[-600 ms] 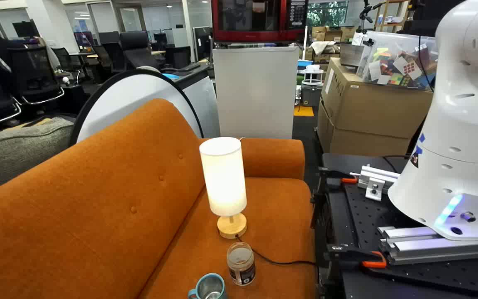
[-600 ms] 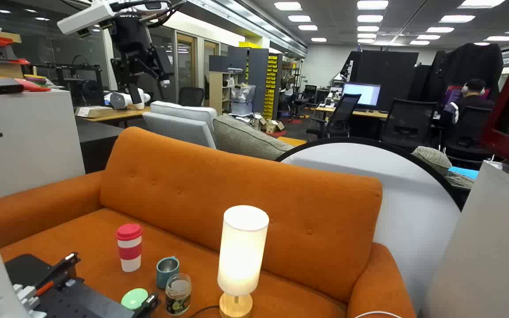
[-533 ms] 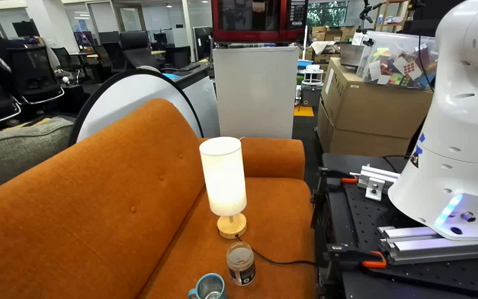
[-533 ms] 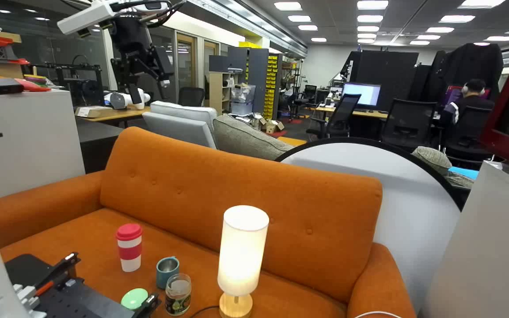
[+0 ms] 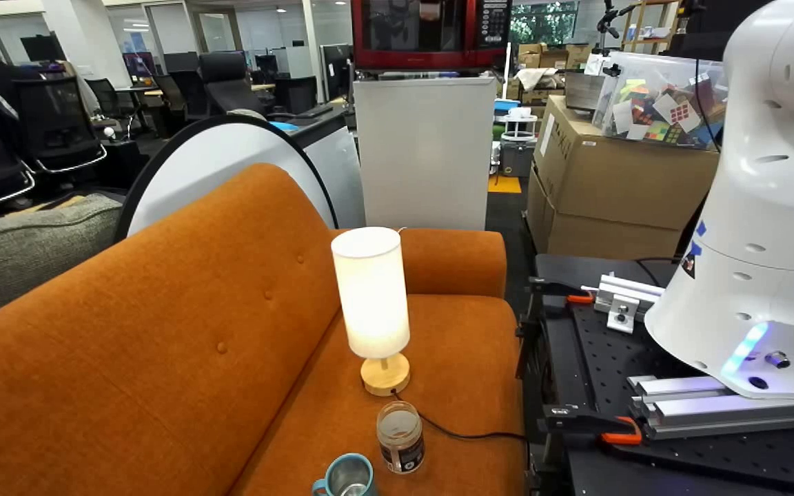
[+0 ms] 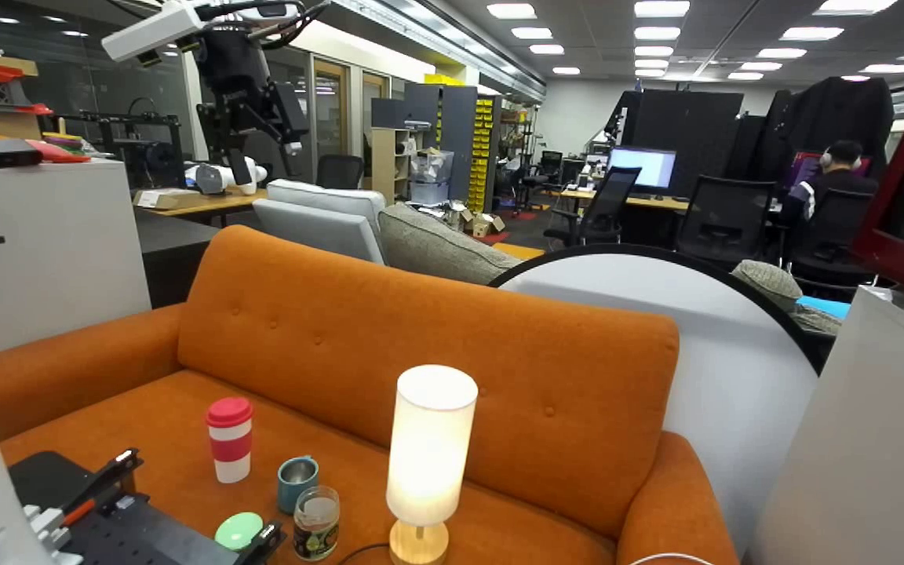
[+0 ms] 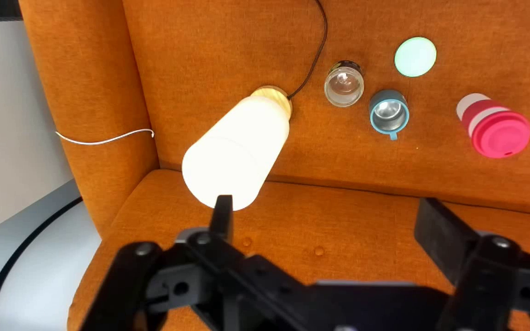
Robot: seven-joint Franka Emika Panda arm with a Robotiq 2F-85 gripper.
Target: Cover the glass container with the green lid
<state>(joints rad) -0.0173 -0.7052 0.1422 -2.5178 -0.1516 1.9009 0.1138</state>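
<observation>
The glass container is a short clear jar standing upright on the orange sofa seat in both exterior views (image 5: 400, 444) (image 6: 316, 524); its open mouth faces up in the wrist view (image 7: 344, 87). The green lid (image 6: 238, 531) lies flat on the seat beside it. The lid looks pale green in the wrist view (image 7: 415, 57) and is out of sight in an exterior view. My gripper (image 6: 267, 161) hangs high above the sofa. In the wrist view its fingers (image 7: 325, 211) are wide apart with nothing between them.
A lit white lamp (image 5: 371, 296) stands close to the jar, its black cord (image 5: 452, 434) running past it. A blue-grey mug (image 6: 297, 482) stands beside the jar. A red and white cup (image 6: 230, 439) stands farther along the seat. The sofa back (image 6: 421, 306) rises behind.
</observation>
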